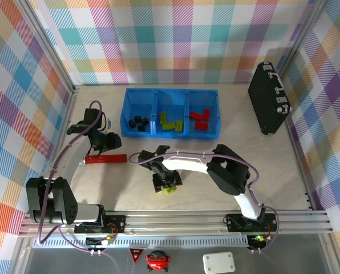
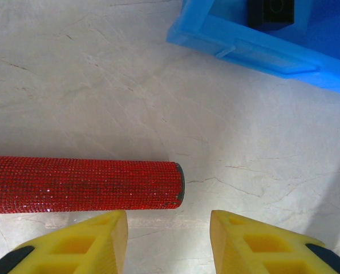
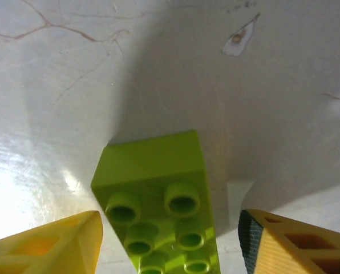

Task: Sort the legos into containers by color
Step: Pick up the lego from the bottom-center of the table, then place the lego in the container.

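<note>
A lime-green lego [image 3: 153,171] lies studs-up on the table between the fingers of my right gripper [image 3: 170,228], with a gap on each side. The top view shows this gripper [image 1: 165,184] open over that lego [image 1: 169,190], near the front middle. The containers [image 1: 154,91] stand as one blue tray at the back: black legos [image 1: 137,123] in the left bin, green legos [image 1: 170,121] in the middle one, red legos [image 1: 201,119] in the right. My left gripper [image 2: 169,222] is open on nothing. It [image 1: 106,139] hovers just left of the tray.
A long red bar [image 1: 105,158] with a dark end lies on the table by the left gripper, its end [image 2: 180,184] just ahead of the fingers. A black hard case [image 1: 268,98] stands at the back right. The tray corner [image 2: 261,48] holds a black lego [image 2: 271,11].
</note>
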